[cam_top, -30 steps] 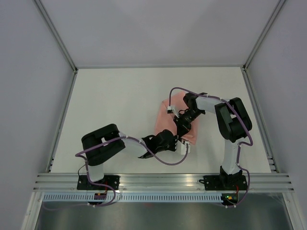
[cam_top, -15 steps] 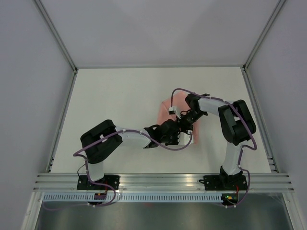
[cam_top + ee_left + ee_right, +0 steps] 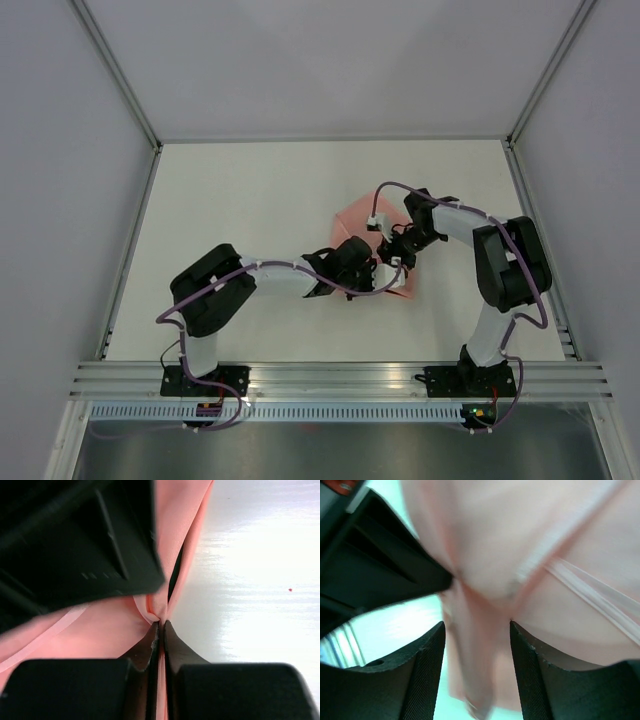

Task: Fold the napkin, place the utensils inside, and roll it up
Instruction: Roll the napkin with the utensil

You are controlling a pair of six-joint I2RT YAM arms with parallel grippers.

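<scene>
The pink napkin [image 3: 350,224] lies bunched at the middle right of the table, mostly covered by both grippers. My left gripper [image 3: 371,271] reaches in from the left and is shut on a pinched fold of the napkin [image 3: 159,611]; in the left wrist view its jaws [image 3: 161,624] meet with pink fabric squeezed between them. My right gripper [image 3: 398,255] sits just beyond it. Its jaws [image 3: 477,627] stand open, with a loose hanging fold of napkin [image 3: 485,645] in the gap. The utensils are hidden.
White table [image 3: 250,200] with metal frame posts at the back corners and grey side walls. The right arm's elbow [image 3: 510,265] stands near the right edge. The left arm's elbow [image 3: 210,295] sits at the near left.
My right gripper has opened and let go of the napkin, shifting right. My left gripper has closed tighter on the fold and kept it in about the same place.
</scene>
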